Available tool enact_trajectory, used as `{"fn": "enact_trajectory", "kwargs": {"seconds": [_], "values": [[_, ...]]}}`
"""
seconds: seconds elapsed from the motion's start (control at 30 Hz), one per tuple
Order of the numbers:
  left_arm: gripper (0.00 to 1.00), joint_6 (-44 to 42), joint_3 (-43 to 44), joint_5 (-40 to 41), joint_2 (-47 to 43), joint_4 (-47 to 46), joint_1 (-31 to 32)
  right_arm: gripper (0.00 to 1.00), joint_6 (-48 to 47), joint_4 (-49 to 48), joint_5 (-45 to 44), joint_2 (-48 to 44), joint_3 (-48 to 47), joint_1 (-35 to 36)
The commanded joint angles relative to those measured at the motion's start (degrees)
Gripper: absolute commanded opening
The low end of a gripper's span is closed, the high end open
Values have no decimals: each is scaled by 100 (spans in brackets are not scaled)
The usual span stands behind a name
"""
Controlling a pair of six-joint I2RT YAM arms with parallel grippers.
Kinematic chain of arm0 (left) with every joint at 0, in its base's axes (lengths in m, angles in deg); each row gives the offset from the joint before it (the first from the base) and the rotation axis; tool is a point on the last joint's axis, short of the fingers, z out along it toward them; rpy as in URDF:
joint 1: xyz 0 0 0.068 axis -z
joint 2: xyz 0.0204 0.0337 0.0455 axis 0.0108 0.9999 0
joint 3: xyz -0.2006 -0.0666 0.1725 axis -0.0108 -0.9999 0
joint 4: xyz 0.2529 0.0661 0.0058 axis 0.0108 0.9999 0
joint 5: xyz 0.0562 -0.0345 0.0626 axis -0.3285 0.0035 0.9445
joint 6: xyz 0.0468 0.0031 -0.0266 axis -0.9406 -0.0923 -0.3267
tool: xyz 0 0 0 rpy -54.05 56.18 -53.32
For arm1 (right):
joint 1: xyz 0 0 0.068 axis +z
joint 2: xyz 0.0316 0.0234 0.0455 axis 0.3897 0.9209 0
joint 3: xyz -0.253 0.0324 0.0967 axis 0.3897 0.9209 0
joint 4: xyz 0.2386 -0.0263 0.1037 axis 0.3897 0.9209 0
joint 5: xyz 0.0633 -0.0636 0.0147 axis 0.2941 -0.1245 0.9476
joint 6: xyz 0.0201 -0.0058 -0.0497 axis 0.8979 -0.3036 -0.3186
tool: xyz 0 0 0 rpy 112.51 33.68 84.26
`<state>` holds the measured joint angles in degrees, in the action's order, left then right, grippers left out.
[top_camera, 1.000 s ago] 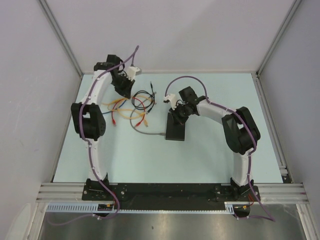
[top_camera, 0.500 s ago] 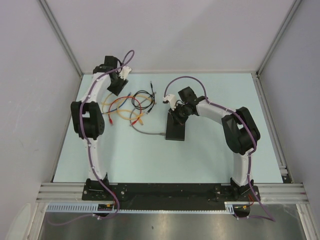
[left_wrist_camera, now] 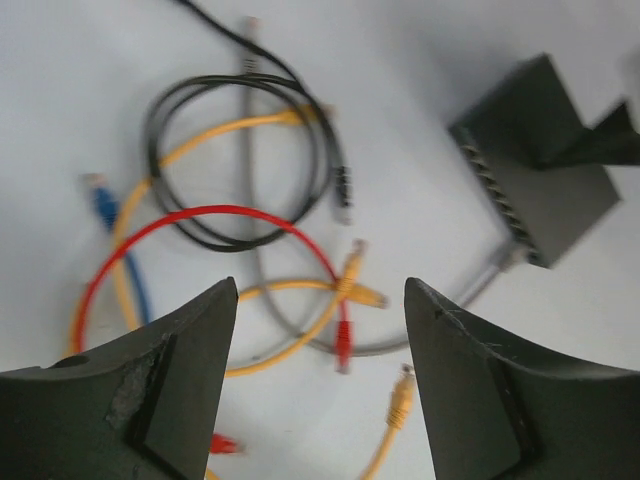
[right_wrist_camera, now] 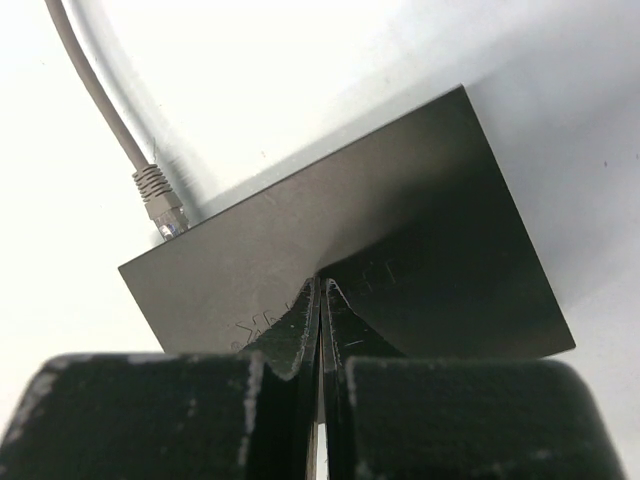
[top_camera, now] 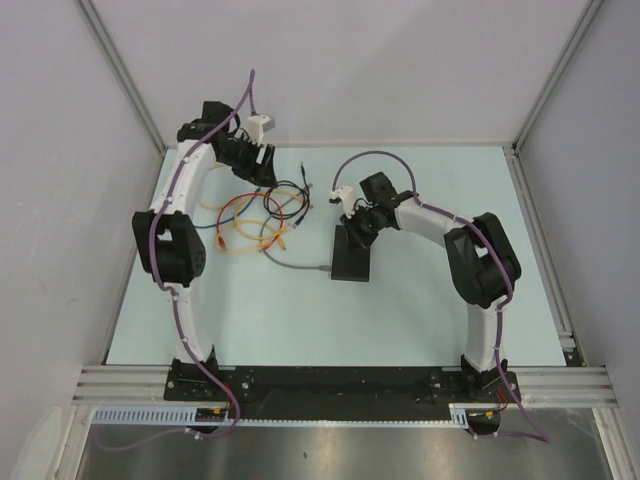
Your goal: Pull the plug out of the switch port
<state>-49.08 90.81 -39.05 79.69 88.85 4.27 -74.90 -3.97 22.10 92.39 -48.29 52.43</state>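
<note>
The switch point(top_camera: 351, 260) is a flat black box lying mid-table; it also shows in the right wrist view point(right_wrist_camera: 400, 230) and the left wrist view point(left_wrist_camera: 545, 175). A grey plug point(right_wrist_camera: 160, 200) on a grey cable sits in a port on its left edge point(top_camera: 322, 268) point(left_wrist_camera: 510, 258). My right gripper point(top_camera: 357, 226) point(right_wrist_camera: 320, 288) is shut, its tips resting on the switch's top face with nothing between them. My left gripper point(top_camera: 260, 162) point(left_wrist_camera: 320, 295) hangs open and empty above the loose cables at the back left, well away from the switch.
A tangle of loose patch cables point(top_camera: 258, 213), red point(left_wrist_camera: 200, 215), yellow point(left_wrist_camera: 330, 300), black point(left_wrist_camera: 230, 170) and blue point(left_wrist_camera: 105, 205), lies left of the switch. Grey walls with aluminium rails close the table at the back and sides.
My left gripper has opened wide and lifted back from the cable pile toward the rear wall. The right gripper and the switch have not moved.
</note>
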Motion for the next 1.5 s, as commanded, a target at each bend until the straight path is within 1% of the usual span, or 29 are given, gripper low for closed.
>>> {"fn": "enact_trajectory", "kwargs": {"seconds": [0.0, 0.1, 0.13, 0.2, 0.27, 0.37, 0.4, 0.47, 0.5, 0.6, 0.7, 0.77, 0.87, 0.93, 1.07, 1.27, 1.3, 1.4, 1.47], "values": [[73, -89, -456, -1148, -552, 376, 451, 0, 308, 146, -92, 275, -74, -190], [73, -485, -570, -1200, -482, 806, 803, 0, 220, 488, -230, 528, -434, -181], [73, -546, -771, -1279, -465, 859, 873, 0, 229, 489, -301, 556, -443, -198], [72, -573, -1000, -1402, -360, 807, 1005, 0, 282, 480, -476, 477, -426, -207], [72, -678, -1273, -1543, -263, 720, 1067, 0, 220, 594, -390, 285, -426, -216], [71, -661, -1607, -1990, -87, 404, 1085, 0, 159, 796, -214, 117, -435, -146], [71, -722, -1634, -2209, -26, 403, 1093, 0, 150, 849, -222, 29, -435, -111], [70, -758, -1687, -2369, 194, 333, 1128, 0, 185, 989, -170, -77, -435, -50], [70, -767, -1696, -2492, 273, 306, 1146, 0, 202, 1051, 22, -208, -461, -67], [69, -863, -1626, -2449, 580, 297, 1234, 0, 194, 1411, 217, -209, -566, -76], [68, -1188, -1389, -2361, 941, 552, 1287, 0, 89, 1526, 51, -261, -514, -32], [67, -1154, -1388, -2378, 1126, 517, 1296, 0, -17, 1552, -46, -297, -505, -32], [67, -812, -1493, -2466, 1205, 272, 1304, 0, -17, 1509, -3, -306, -470, -23], [66, -522, -1713, -2536, 1197, -10, 1304, 0, 79, 1421, 24, -166, -339, -5], [61, -196, -1889, -2756, 1293, -274, 1322, 0, 88, 1140, -160, 37, -92, 47], [51, -187, -1854, -2861, 1495, -160, 1471, 0, 80, 1113, -64, 116, -83, 56], [47, -187, -1845, -2905, 1574, -108, 1489, 0, 80, 1113, -55, 108, -83, 56], [41, -204, -1819, -3020, 1671, -19, 1542, 0, 71, 1087, -3, 37, 4, 56], [40, -169, -1793, -3046, 1767, -2, 1542, 0, 45, 1078, 59, 2, 48, 56]]}}
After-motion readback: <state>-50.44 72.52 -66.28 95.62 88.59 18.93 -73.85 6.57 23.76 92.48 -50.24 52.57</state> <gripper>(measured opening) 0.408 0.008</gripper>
